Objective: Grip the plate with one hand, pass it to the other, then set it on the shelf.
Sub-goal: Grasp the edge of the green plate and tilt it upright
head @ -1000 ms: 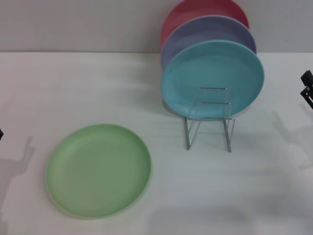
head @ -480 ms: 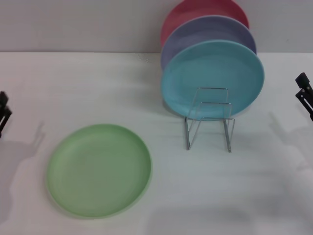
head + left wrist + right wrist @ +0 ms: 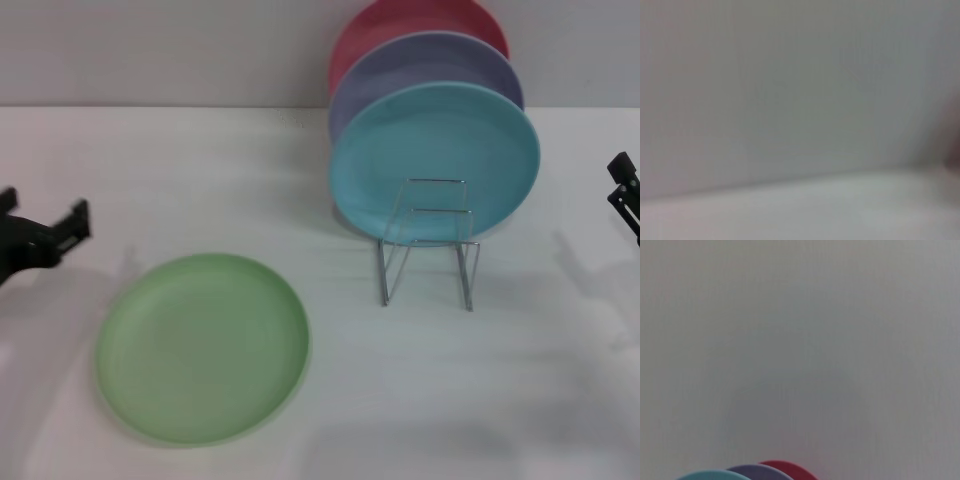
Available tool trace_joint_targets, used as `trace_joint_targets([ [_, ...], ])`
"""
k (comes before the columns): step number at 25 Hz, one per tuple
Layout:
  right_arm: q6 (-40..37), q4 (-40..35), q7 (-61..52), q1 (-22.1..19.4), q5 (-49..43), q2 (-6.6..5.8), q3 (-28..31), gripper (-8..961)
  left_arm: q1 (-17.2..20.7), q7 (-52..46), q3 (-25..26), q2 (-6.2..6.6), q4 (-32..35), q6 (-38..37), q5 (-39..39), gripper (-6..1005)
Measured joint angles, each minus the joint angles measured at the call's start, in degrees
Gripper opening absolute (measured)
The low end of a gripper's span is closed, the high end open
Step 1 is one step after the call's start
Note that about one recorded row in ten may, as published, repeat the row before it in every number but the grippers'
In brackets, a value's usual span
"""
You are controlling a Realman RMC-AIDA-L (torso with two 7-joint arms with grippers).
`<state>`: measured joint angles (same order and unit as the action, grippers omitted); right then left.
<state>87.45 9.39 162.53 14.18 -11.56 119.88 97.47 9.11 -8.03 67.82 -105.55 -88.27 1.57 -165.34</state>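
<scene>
The light-green plate (image 3: pixel 202 346) lies flat on the white table at the front left in the head view. My left gripper (image 3: pixel 44 222) is open and empty, well above the table just left of and behind the plate, not touching it. My right gripper (image 3: pixel 626 188) is at the far right edge, partly cut off, well away from the plate. The silver wire shelf (image 3: pixel 427 243) stands at centre right, its front wire loops bare. The left wrist view shows only blurred wall and table.
A teal-blue plate (image 3: pixel 435 160), a lavender plate (image 3: pixel 428 62) and a red plate (image 3: pixel 415 25) stand upright in the shelf's rear slots, near the back wall. Their top edges show in the right wrist view, the teal one (image 3: pixel 713 475) nearest.
My left gripper has come in from the left edge toward the green plate. My right gripper has shifted slightly at the right edge. The plates and shelf have not moved.
</scene>
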Motion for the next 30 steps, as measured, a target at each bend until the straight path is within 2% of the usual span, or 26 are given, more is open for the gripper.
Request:
trace_joint_targets([
  [1, -0.1, 0.0, 0.0, 0.0, 0.0, 0.0, 0.0, 823, -0.2, 0.7, 1.0, -0.65, -5.6, 11.3, 0.1, 811],
  [2, -0.1, 0.0, 0.0, -0.1, 0.0, 0.0, 0.0, 823, -1.2, 2.6, 3.1, -2.81, -9.6, 23.0, 0.2, 811],
  [3, -0.2, 0.0, 0.0, 0.0, 0.0, 0.0, 0.0, 823, -1.7, 3.7, 4.1, -3.77, -10.5, 27.2, 0.2, 811],
  [4, -0.3, 0.0, 0.0, 0.0, 0.0, 0.0, 0.0, 823, -3.1, 6.8, 7.1, -6.86, -12.0, 36.4, 0.3, 811],
  [5, -0.3, -0.1, 0.0, 0.0, 0.0, 0.0, 0.0, 823, -4.1, 9.7, 9.2, -9.15, -12.3, 41.4, 0.3, 811],
  [7, -0.3, -0.1, 0.0, 0.1, 0.0, 0.0, 0.0, 823, -5.2, 13.6, 11.7, -11.64, -12.3, 46.1, 0.5, 811],
  [9, -0.3, -0.1, 0.0, 0.3, 0.0, 0.0, 0.0, 822, -7.3, 17.5, 12.8, -12.66, -11.4, 50.0, 3.5, 811],
  [18, -0.4, -0.3, -0.1, 0.3, -0.1, 0.0, 0.0, 821, -9.4, 19.4, 15.6, -12.47, -10.5, 52.9, 7.8, 811],
  [30, -0.6, -0.3, -0.1, 0.2, 0.1, 0.0, 0.0, 820, -13.2, 21.2, 18.5, -12.52, -3.7, 56.4, 11.7, 810],
])
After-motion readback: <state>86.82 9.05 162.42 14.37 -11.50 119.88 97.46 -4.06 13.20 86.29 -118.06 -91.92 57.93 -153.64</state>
